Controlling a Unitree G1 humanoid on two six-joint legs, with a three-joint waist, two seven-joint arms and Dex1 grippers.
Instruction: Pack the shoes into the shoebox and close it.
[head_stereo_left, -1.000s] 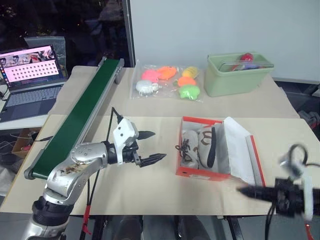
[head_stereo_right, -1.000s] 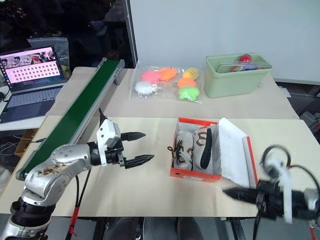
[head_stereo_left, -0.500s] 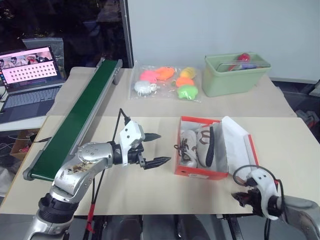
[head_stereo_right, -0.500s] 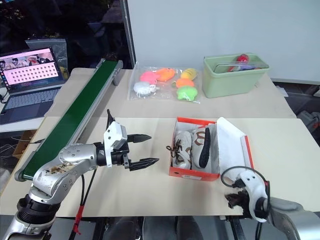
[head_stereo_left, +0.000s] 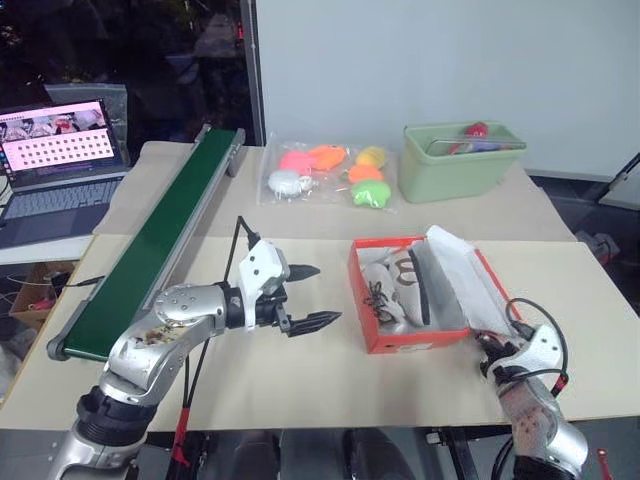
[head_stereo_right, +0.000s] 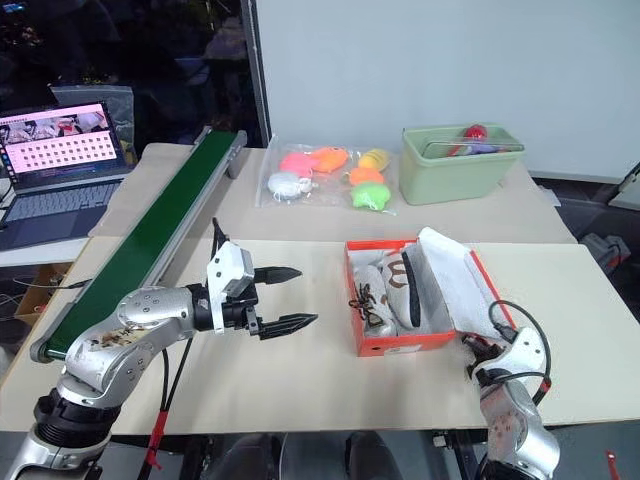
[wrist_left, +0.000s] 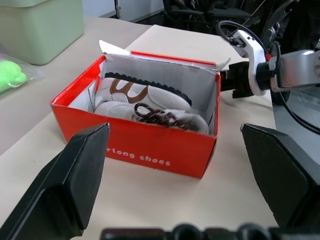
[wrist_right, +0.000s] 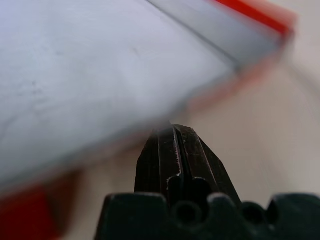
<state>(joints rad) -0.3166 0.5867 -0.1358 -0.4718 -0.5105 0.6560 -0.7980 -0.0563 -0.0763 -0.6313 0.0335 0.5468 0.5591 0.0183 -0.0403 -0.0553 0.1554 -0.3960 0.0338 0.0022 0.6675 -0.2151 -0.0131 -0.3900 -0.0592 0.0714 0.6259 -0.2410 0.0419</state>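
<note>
Beige table (head_stereo_left: 300, 380); open red shoebox (head_stereo_left: 400, 335) near its front right, green conveyor belt (head_stereo_left: 160, 240) along the left. Far side: clear bag of toys (head_stereo_left: 325, 175); pale green tub (head_stereo_left: 460, 160).

Head eyes: both are looking forward and down from high up over the table (head_stereo_left: 300, 390), seeing almost the same scene, one shifted a little sideways.
Left wrist camera: it is looking low along the wide-open left gripper (wrist_left: 185, 175) toward the shoebox (wrist_left: 145, 145) with the shoes (wrist_left: 150, 107) inside, quite near.
Right wrist camera: it is looking along the closed right gripper (wrist_right: 172, 132), very near the lid (wrist_right: 90, 75).
Shared part: the head eyes and left wrist camera are both seeing the shoebox and the right gripper.
</note>
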